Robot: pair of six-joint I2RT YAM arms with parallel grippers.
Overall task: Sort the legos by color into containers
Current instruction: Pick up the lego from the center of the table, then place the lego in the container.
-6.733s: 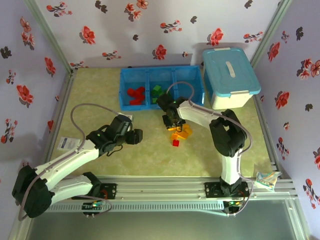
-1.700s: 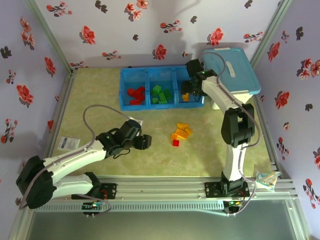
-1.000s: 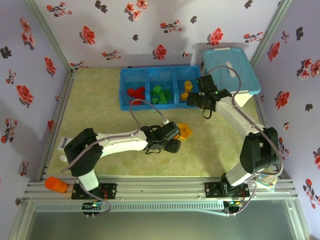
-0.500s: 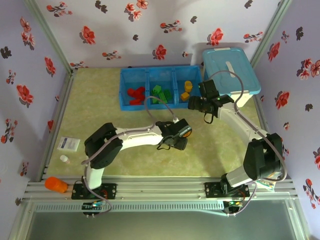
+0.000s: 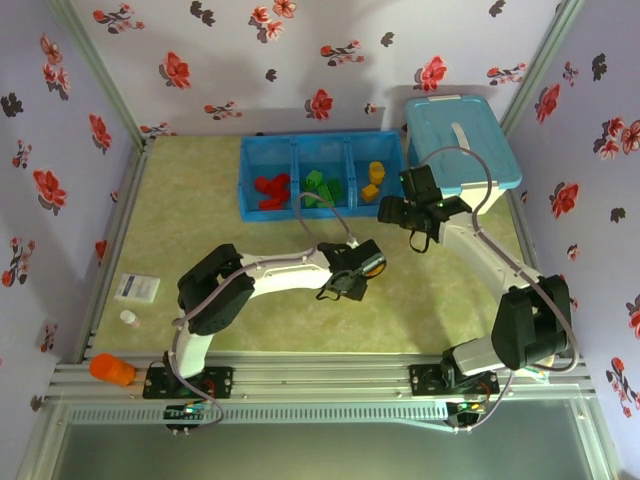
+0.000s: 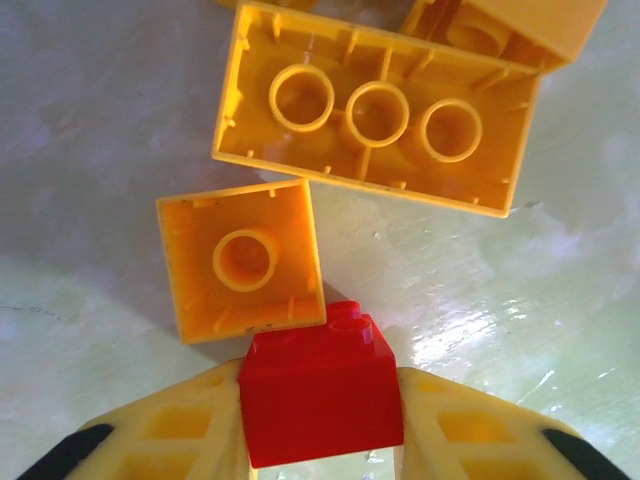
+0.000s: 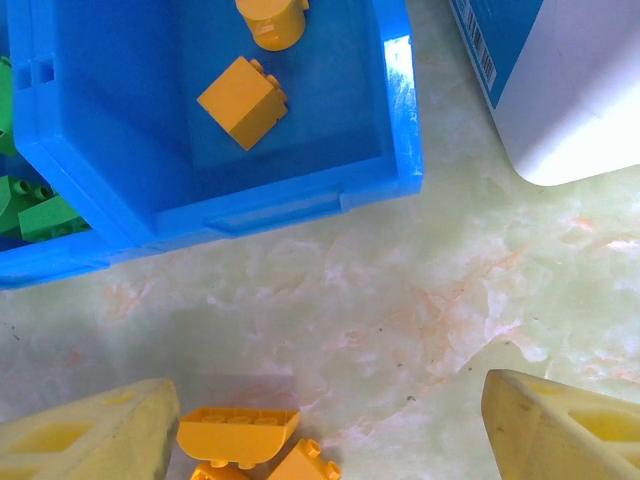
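Pick-up step: the left hand (image 6: 320, 425) pinches a red lego (image 6: 320, 398) between its fingers, low on the worktop (image 6: 80, 120), with yellow legos (image 6: 375, 110) just ahead of it. Next it should lift clear and carry to the red-filled compartment (image 5: 265, 155) (arm stretched forward, wrist down). The right hand (image 7: 325, 425) hovers spread, the tray (image 7: 400, 120) ahead of it.

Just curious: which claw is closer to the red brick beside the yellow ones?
Left. The left claw is shut on the red brick; the right claw hangs open near the blue tray.
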